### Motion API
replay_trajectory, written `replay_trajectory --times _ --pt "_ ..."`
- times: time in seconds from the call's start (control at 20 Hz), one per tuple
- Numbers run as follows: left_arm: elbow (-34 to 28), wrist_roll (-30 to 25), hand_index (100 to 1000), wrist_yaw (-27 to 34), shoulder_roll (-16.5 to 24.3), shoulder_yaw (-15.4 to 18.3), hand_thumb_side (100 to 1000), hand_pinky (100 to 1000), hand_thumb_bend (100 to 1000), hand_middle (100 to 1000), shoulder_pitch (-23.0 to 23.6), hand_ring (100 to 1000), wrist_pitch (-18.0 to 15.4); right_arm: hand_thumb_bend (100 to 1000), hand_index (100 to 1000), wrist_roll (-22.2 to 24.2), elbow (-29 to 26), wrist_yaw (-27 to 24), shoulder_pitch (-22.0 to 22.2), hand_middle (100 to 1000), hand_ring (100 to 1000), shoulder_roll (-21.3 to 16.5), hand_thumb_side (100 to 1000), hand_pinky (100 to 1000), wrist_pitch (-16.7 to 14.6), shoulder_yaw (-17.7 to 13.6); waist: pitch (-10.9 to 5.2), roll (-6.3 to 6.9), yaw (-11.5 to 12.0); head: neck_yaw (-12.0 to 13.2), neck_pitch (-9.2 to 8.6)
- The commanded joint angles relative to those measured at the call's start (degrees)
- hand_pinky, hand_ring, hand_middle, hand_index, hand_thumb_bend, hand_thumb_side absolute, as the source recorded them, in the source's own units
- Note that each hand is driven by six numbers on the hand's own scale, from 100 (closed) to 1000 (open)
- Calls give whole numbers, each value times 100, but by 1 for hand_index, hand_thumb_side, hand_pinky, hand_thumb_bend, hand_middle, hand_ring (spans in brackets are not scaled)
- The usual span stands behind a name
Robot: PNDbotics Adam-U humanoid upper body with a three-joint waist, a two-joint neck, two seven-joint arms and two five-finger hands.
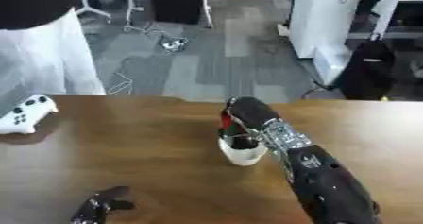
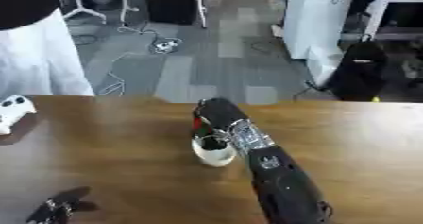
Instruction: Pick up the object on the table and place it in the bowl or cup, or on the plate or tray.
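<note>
Near the middle of the brown wood-grain counter (image 1: 148, 147), in the left eye view, stands a small white cup (image 1: 242, 155) with smooth rounded walls. The right hand (image 1: 246, 114), black and glossy, hangs directly over its rim, with a silver, ridged wrist joint behind it and a bulky black forearm running down to the counter's near right. A small red object (image 1: 225, 121) shows against the hand's left side, just above the cup's mouth; its shape is hard to make out, and whether it is pinched by the fingers or already resting in the cup cannot be told. The fingers are hidden below the hand's back, so how far they are spread is unclear. At the counter's left edge lies a white game controller (image 1: 26, 113) with dark buttons. At the near left corner the left hand (image 1: 99, 205) hovers with dark fingers relaxed, holding nothing, partly cut off by the frame.

From the right eye view, the cup's dark interior shows under the hand, and the controller is cut off at the left edge.
</note>
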Motion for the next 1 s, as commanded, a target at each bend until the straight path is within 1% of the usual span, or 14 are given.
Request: replay_trajectory --times 0.05,0.1,0.15,0.2,0.35,0.4,0.6,0.65,0.7,0.75,0.95,1.0 --pt "-123 -13 756 -59 12 12 815 1000 798 701 -1 630 -39 271 619 -52 -104 58 -197 497 570 -131 323 601 5 -36 -67 32 1 -89 -110" --pt "-123 -15 756 -59 10 11 815 1000 799 701 -1 630 -41 288 668 -68 -113 73 -201 592 652 -135 358 645 -3 -37 -62 34 0 -101 -117" --pt "-122 -18 756 -58 9 11 815 1000 798 701 -2 630 -42 299 707 -85 -121 89 -203 660 715 -138 390 673 -14 -38 -59 35 -1 -107 -122" --pt "-122 -21 756 -58 8 9 815 1000 798 701 -4 630 -44 301 732 -110 -134 103 -205 708 756 -142 416 694 -27 -39 -56 37 -2 -108 -123" --pt "-120 -31 756 -56 7 6 815 1000 798 701 -6 629 -46 328 771 -169 -155 125 -203 758 811 -144 488 732 -64 -51 -53 41 -4 -108 -124" --pt "-119 -34 756 -55 8 5 815 1000 798 700 -7 629 -47 353 790 -179 -154 124 -202 772 837 -144 544 754 -83 -52 -54 42 -3 -106 -125" --pt "-116 -44 755 -51 9 3 815 1000 798 699 -8 628 -47 390 817 -199 -151 110 -201 811 881 -147 638 793 -145 -57 -59 46 2 -107 -131" --pt "-116 -46 755 -51 10 4 815 1000 798 698 -8 628 -47 393 818 -203 -151 103 -202 816 885 -149 646 796 -161 -58 -61 47 1 -108 -133" --pt "-115 -47 755 -51 11 4 816 1000 799 698 -6 628 -47 402 830 -208 -153 97 -204 853 906 -150 681 809 -181 -59 -63 50 -2 -108 -132" --pt "-115 -47 755 -50 10 5 816 1000 799 698 -4 627 -47 403 830 -211 -154 87 -204 858 908 -151 688 810 -204 -62 -65 51 -6 -109 -131" --pt "-109 -48 754 -49 7 7 815 1000 798 697 8 626 -48 410 827 -220 -169 57 -208 841 887 -158 707 814 -243 -77 -71 57 -20 -98 -106" --pt "-106 -48 753 -49 8 8 815 1000 798 697 12 626 -48 404 807 -224 -172 53 -209 817 847 -158 696 806 -250 -80 -75 58 -25 -86 -93"
